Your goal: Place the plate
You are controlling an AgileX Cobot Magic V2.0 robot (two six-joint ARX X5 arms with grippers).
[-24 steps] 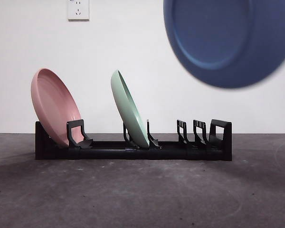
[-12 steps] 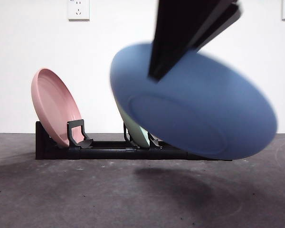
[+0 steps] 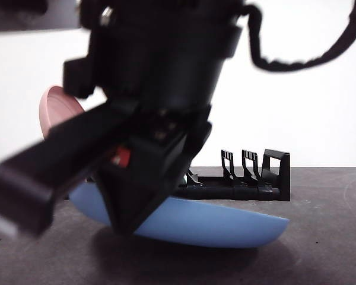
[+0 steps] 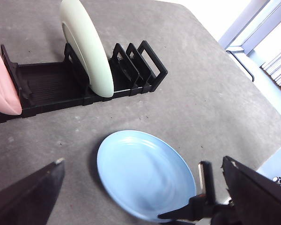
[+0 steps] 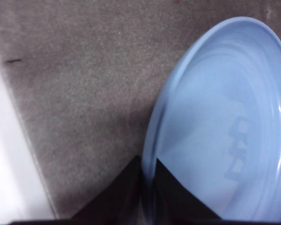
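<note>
My right gripper (image 5: 147, 187) is shut on the rim of the blue plate (image 5: 225, 131). In the front view this gripper (image 3: 130, 202) is big and dark, and holds the blue plate (image 3: 225, 222) tilted and very low over the table, in front of the black rack (image 3: 237, 190). I cannot tell whether the plate touches the table. The left wrist view shows the blue plate (image 4: 140, 173) from above, with the right gripper (image 4: 201, 206) at its rim. My left gripper (image 4: 143, 161) is open and empty, high above the plate.
The rack (image 4: 51, 84) holds a pink plate (image 4: 0, 84) at one end and a green plate (image 4: 86, 47) in the middle. Its slots (image 4: 140, 61) at the other end are free. The pink plate (image 3: 56, 104) shows behind the arm. The table edge (image 4: 271, 154) is near.
The blue plate came down from the upper right to just above the table in front of the rack. The arm holding it now fills the front view and hides the green plate.
</note>
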